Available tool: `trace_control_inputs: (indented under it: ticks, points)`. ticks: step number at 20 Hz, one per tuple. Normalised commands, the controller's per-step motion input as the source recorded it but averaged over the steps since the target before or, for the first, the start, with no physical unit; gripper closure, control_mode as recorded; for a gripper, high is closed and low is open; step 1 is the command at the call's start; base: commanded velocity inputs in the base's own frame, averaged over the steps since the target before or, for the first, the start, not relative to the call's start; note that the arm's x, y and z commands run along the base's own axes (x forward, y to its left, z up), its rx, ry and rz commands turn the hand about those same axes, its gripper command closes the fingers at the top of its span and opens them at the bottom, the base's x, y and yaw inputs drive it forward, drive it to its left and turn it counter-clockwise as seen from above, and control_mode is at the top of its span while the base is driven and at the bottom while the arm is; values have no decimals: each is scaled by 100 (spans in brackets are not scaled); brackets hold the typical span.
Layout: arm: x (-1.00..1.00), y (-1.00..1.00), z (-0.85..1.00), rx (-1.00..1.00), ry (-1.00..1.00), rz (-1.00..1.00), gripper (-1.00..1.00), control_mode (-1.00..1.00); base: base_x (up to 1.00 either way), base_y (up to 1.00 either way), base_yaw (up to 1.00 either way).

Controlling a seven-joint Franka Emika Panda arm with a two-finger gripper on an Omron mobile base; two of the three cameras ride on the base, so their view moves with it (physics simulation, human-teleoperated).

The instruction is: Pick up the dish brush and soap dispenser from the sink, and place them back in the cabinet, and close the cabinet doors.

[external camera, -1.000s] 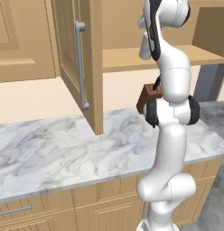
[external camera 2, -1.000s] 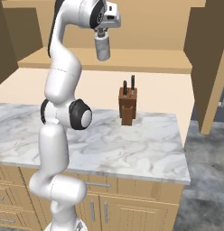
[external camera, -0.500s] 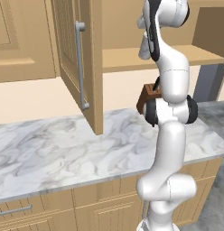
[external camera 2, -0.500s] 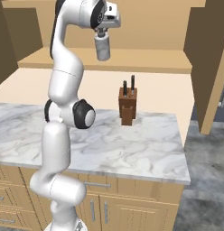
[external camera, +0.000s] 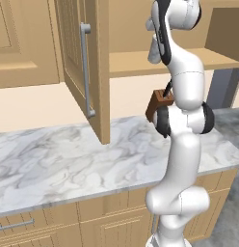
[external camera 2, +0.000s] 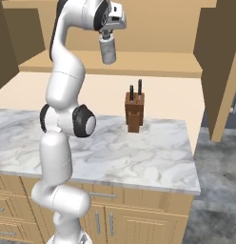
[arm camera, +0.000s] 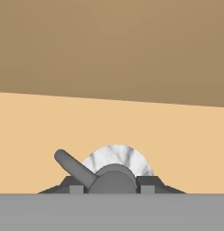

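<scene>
The soap bottle (external camera 2: 108, 50) is held by its pump top in the closed claw (external camera 2: 107, 37), hanging over the cabinet shelf (external camera 2: 153, 63), twelve o'clock of the bench (external camera 2: 139, 152). Judged light, stiff, slippery; the neck suits gripping.

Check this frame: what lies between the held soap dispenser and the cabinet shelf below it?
Nothing. In the right base view the soap dispenser, gripped by the gripper, hangs over a bare stretch of the cabinet shelf; the knife block stands lower, on the counter.
</scene>
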Motion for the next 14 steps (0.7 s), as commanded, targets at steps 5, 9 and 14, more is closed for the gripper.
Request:
trace_control_inputs:
  ticks: [5,9,14]
  points:
    - [0,0,0,0,0,0,100,-100,0,0,0]
    - [0,0,-5,0,0,0,100,-100,0,0,0]
    - [0,0,-20,0,0,0,100,-100,0,0,0]
